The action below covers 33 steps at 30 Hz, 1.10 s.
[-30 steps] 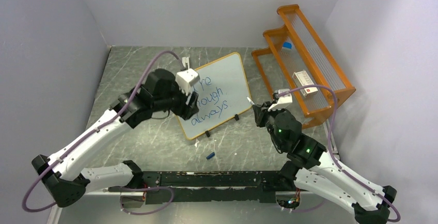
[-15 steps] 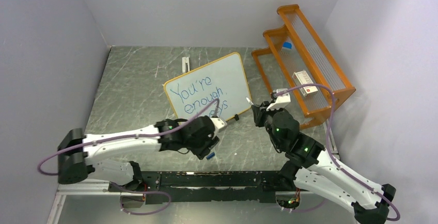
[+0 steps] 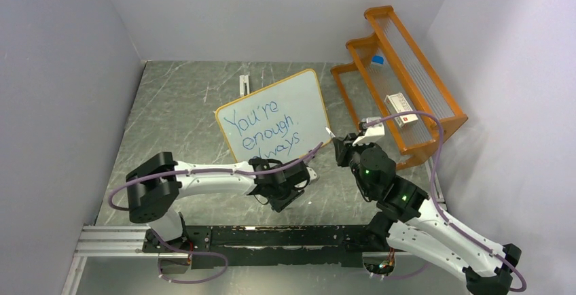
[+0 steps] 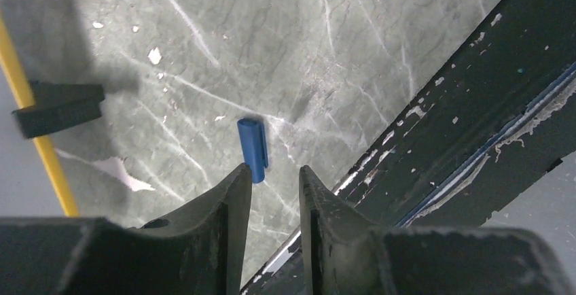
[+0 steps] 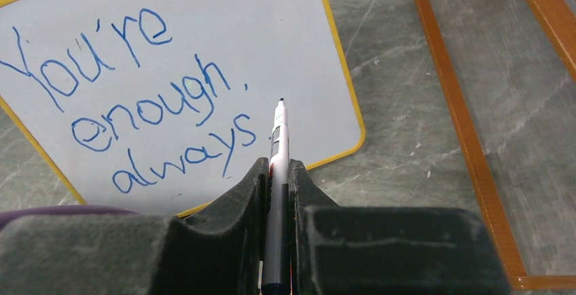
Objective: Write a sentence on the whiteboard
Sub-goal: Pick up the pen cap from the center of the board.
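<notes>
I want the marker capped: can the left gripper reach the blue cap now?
Probably yes. The cap lies bare on the table just ahead of the left gripper, jaws open, nothing between them.

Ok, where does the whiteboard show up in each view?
Top external: whiteboard at centre, tilted, beyond both arms.
Left wrist: whiteboard only as a sliver at the far left edge, with one black clip foot.
Right wrist: whiteboard fills the upper left, behind the marker.
Shared landmark: its yellow frame.
</notes>
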Each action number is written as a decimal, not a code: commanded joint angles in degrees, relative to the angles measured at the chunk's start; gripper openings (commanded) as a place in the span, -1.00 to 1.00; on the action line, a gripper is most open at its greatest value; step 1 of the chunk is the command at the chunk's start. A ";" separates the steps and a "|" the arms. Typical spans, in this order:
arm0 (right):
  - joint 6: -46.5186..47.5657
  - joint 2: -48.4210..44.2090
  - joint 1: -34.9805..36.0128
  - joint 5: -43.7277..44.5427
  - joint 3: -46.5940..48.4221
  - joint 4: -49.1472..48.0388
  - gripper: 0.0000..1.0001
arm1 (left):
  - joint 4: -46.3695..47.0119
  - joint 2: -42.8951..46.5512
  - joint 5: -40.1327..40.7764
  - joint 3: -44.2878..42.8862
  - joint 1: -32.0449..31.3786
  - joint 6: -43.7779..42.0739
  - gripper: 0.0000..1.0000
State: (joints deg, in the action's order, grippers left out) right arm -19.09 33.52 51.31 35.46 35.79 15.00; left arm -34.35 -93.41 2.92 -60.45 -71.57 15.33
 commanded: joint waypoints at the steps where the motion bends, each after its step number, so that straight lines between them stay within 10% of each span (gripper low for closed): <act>1: -0.36 -0.69 -0.29 1.10 0.38 0.51 -1.00 | 1.49 -2.76 -4.32 -2.03 1.33 -2.40 -0.28; 33: 0.17 0.00 -0.26 1.27 0.09 -0.64 -1.00 | -5.16 -14.35 -3.01 -3.47 -0.07 -2.48 -0.52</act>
State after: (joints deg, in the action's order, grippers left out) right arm -19.05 33.89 51.31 35.59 35.79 14.92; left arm -37.45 -104.51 0.54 -65.69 -69.36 11.07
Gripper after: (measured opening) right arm 0.150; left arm 0.270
